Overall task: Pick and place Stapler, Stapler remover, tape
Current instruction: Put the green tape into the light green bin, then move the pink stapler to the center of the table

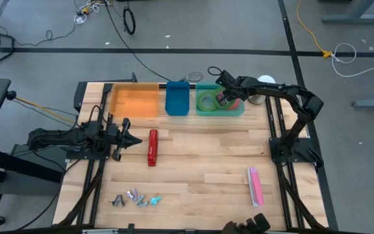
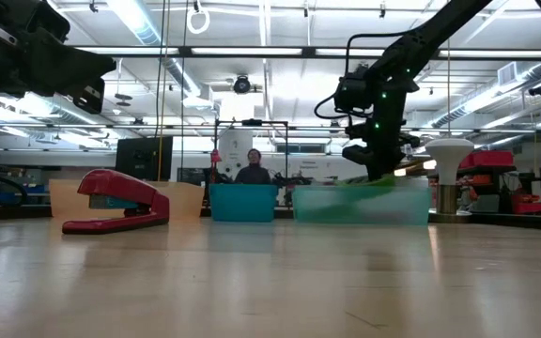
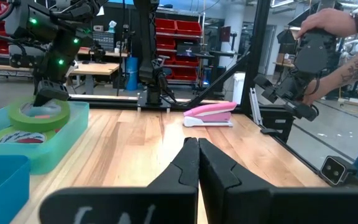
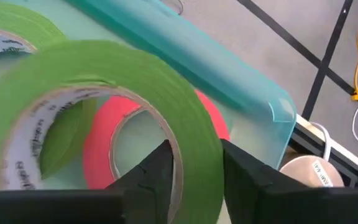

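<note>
A: Start big. The surface (image 1: pixel 200 162) holds three bins along its 12 o'clock edge: orange bin (image 1: pixel 134 101), blue bin (image 1: pixel 177 99), teal bin (image 1: pixel 205 110).

B: Noted. The arms?

A: The right pincer (image 1: pixel 223 99) hangs over the teal bin, opening around the wall of a green tape roll (image 4: pixel 166 93), one finger inside the ring, one outside. A rim grip suits a flat ring with an open centre.

B: And what lies below it?

A: A second green roll (image 1: pixel 206 101) and a red-pink roll (image 4: pixel 98 149) lie in the bin already. My guess: the held one is being let go there.

B: Left side?

A: The left pincer (image 1: pixel 130 140) waits at 9 o'clock, fingers pressed together, holding nothing, aimed at the red stapler (image 1: pixel 152 147) just beside it.

B: Remaining items?

A: A pink stapler (image 1: pixel 255 186) at 4 o'clock, and small staple removers (image 1: pixel 135 199) clustered at 7 o'clock, all unsorted.
</note>
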`<move>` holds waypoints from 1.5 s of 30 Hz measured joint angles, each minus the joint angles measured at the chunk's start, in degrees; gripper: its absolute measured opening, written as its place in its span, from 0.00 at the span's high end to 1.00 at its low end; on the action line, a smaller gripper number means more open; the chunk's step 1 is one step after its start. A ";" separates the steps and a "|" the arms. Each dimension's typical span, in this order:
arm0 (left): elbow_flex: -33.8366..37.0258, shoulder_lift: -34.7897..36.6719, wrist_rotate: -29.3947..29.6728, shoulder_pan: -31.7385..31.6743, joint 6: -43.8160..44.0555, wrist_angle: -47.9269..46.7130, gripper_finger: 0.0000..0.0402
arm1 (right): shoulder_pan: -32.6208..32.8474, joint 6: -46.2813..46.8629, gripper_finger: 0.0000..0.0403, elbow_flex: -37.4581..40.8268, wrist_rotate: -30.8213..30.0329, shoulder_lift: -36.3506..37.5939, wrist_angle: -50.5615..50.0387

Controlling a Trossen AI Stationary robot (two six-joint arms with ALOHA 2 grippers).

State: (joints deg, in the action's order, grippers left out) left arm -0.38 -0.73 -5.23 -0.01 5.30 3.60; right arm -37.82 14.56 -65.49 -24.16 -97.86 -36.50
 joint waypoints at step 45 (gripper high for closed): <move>0.00 0.00 -0.01 -0.01 0.00 0.02 0.99 | 25.36 3.03 0.42 2.71 19.02 12.82 -1.71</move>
State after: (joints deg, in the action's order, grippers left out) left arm -0.38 -0.73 -5.24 -0.02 5.30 3.62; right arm -12.46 17.59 -62.78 -5.14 -85.04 -38.21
